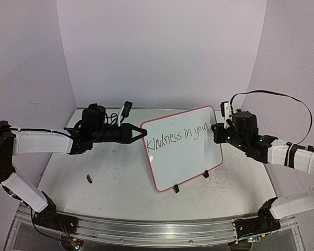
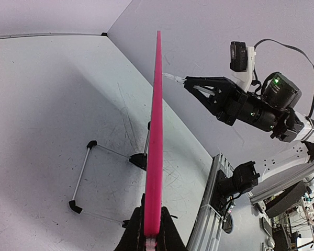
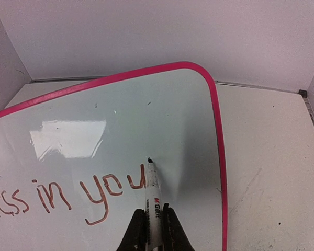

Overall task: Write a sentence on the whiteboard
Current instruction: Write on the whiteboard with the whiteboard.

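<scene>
The whiteboard (image 1: 184, 163) with its pink rim stands tilted on the table, and the sentence (image 1: 175, 137) on it reads "Kindness in you". My left gripper (image 1: 142, 133) is shut on the board's left edge. In the left wrist view the whiteboard (image 2: 156, 130) shows edge-on as a pink strip rising from between the left gripper's (image 2: 152, 231) jaws. My right gripper (image 3: 153, 226) is shut on a white marker (image 3: 153, 191). The marker's tip rests on the whiteboard (image 3: 146, 104) just right of the "u" of the sentence (image 3: 102, 194).
Two black clip feet (image 1: 176, 188) hold the board's lower edge, and a wire stand (image 2: 82, 172) lies behind it. A small dark red cap-like piece (image 1: 89, 179) lies on the table at the left. A metal rail (image 1: 146, 230) runs along the near edge.
</scene>
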Robot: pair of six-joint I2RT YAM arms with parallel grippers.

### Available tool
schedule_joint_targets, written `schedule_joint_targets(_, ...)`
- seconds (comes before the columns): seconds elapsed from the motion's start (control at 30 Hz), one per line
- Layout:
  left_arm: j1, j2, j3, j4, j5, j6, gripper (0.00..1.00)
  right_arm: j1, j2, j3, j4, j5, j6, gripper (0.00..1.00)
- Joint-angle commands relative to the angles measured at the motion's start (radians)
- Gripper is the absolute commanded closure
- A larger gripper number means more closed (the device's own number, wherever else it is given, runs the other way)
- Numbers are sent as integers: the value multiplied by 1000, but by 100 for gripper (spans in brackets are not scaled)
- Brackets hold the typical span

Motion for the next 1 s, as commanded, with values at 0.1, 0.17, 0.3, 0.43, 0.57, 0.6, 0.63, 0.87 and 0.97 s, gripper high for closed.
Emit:
schedule_joint_targets(0.1,-5,-25,2,-2,8,-19,100,-3,-39,-50,-19,-7,25,100)
schedule_joint_targets(0.17,-5,-24,3,-2,9,-19,100,-3,-45,-62,-24,-10,27,100)
schedule_joint_targets(0.3,-4,-24,3,-2,9,-20,100,-3,-52,-77,-30,-18,32,100)
schedule_joint_targets(0.43,-5,-23,5,-2,9,-21,100,-2,-51,-71,-24,-19,28,100)
schedule_joint_targets(0.57,-5,-19,9,-2,11,-23,100,-2,-39,-45,-5,-5,24,100)
schedule_joint_targets(0.6,-5,-19,10,-2,11,-24,100,-2,-35,-39,0,-3,24,100)
schedule_joint_targets(0.63,-6,-19,11,-2,11,-24,100,-3,-33,-31,6,-2,24,100)
schedule_joint_targets(0.87,-8,-23,5,-2,8,-26,100,-2,-8,2,25,9,18,100)
schedule_joint_targets(0.97,-8,-24,3,-2,7,-26,100,-2,0,12,30,11,16,100)
